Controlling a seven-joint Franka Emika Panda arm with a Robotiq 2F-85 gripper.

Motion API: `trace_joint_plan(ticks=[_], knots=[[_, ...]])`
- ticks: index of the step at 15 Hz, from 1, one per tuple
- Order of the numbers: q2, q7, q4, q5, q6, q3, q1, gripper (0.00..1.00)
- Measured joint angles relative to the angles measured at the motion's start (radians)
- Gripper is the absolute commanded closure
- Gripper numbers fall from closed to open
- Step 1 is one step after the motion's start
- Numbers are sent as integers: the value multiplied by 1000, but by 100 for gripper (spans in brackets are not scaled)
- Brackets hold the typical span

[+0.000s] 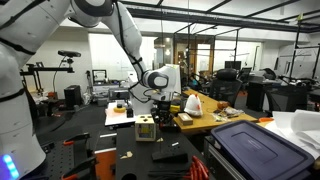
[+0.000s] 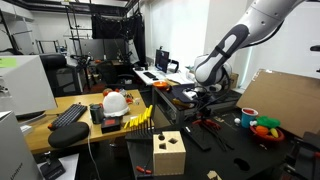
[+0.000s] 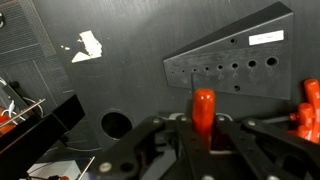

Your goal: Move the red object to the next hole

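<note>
In the wrist view my gripper (image 3: 204, 130) is shut on a red peg-like object (image 3: 204, 106), which stands upright between the fingers. Just beyond it lies a grey angled plate (image 3: 225, 45) with a row of several holes of growing size. The red object's thin dark tip sits at one of the small holes near the plate's left end. In both exterior views the gripper (image 1: 163, 97) (image 2: 203, 92) hangs low over the dark table; the red object is too small to make out there.
More red pieces (image 3: 311, 108) lie at the wrist view's right edge, and a round hole (image 3: 117, 124) is in the table surface. A wooden box (image 1: 146, 128) (image 2: 168, 152), a bowl of toy fruit (image 2: 265, 128) and a blue bin (image 1: 255, 148) stand nearby.
</note>
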Motion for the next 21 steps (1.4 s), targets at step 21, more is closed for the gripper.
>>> trace_joint_plan(ticks=[21], knots=[[12,1,5,3,29,0,0,98]])
